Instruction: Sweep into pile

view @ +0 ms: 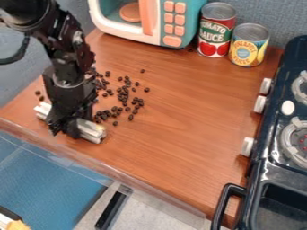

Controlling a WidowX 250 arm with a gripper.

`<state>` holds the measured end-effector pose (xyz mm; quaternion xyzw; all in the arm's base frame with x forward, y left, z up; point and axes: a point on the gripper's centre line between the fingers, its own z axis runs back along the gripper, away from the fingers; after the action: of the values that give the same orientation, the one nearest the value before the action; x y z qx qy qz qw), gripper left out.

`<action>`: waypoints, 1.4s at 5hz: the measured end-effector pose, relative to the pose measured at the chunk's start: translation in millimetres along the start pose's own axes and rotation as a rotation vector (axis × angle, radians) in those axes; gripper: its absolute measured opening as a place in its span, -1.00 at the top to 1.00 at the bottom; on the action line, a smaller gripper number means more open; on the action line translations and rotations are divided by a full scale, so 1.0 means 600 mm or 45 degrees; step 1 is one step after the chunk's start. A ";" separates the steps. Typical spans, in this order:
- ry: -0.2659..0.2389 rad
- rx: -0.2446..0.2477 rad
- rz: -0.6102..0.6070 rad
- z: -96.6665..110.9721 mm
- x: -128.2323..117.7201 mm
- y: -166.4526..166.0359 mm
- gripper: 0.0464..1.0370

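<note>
At the left of the counter the black gripper (67,126) points down, shut on a whitish bar-like sweeping tool (90,130) whose ends stick out on both sides of it. The tool lies low over the wood near the counter's front left edge. Dark bean-like pieces (123,96) are scattered just behind and to the right of the tool, densest right of the arm. A few more pieces (39,95) lie left of the arm. The arm hides part of the scatter.
A toy microwave (171,22) stands at the back, with a tomato sauce can (216,30) and a pineapple can (248,45) beside it. Along the right side is a dark toy stove (273,148) with white knobs. The wooden counter (192,121) has a clear strip along its front edge.
</note>
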<state>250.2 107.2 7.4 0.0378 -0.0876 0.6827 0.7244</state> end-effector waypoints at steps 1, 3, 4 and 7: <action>-0.004 0.000 0.013 -0.002 0.004 -0.013 0.30; -0.027 -0.033 0.053 -0.007 0.006 -0.061 0.30; -0.043 -0.040 0.075 -0.010 0.008 -0.077 0.30; 0.004 -0.081 0.092 0.000 -0.036 -0.131 0.30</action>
<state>327.3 80.8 8.9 0.0106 -0.1093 0.7055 0.7002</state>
